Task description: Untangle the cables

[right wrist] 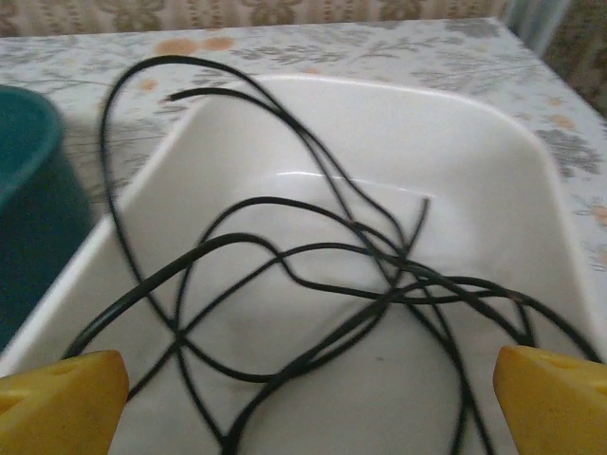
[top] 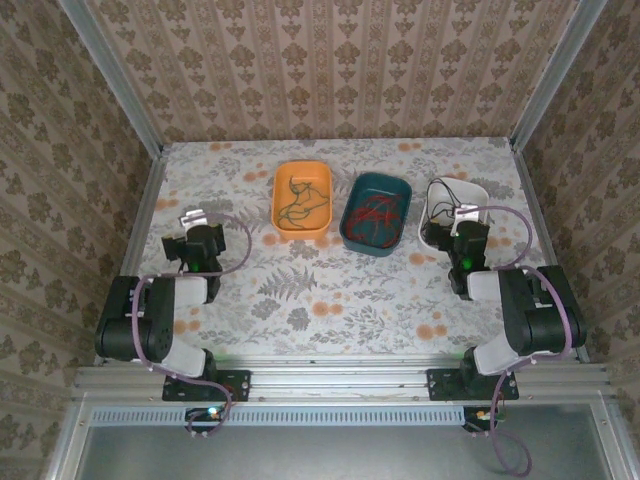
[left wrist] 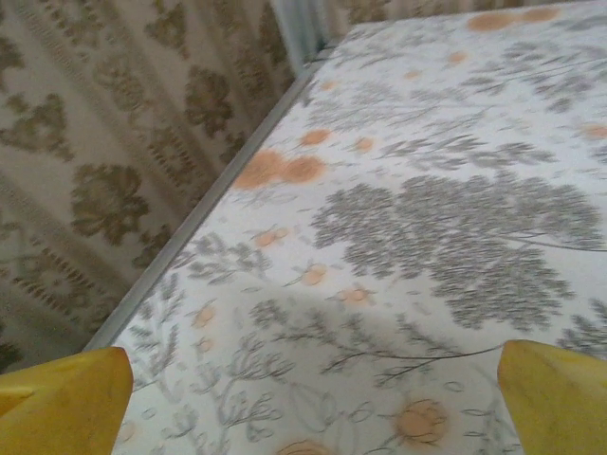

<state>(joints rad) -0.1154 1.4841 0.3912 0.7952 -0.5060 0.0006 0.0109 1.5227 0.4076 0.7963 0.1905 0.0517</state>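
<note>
Three trays: I see an orange tray [top: 322, 172], a teal tray [top: 352, 238] and a white tray [top: 478, 192] in a row across the far half of the bench [top: 320, 300], each just beside the next.
Left hand: my left hand [left wrist: 308, 408] is spread wide and holds nothing. It sits over bare bench near the left wall, well apart from the trays.
Orange tray: dark green cables [top: 300, 202] lie inside in a loose tangle, thin and string-like.
Teal tray: red cables [top: 378, 215] lie bunched in it, their loops crossing one another.
White tray: black cables [right wrist: 394, 284] lie in overlapping loops, thin and glossy. One loop arches over the rim on the teal tray's side, and a free end shows near the far corner.
Right hand: my right hand [right wrist: 308, 403] is wide open with nothing gripped. Its yellow fingertips sit either side of the black tangle at the tray's near end. I cannot tell whether they touch a cable.
Bench: the cloth is pale, printed with grey leaves and orange blossoms.
Room: beige-and-brown damask wallpaper [top: 330, 70] covers three sides, with metal frame rails [top: 112, 75] at the corners.
</note>
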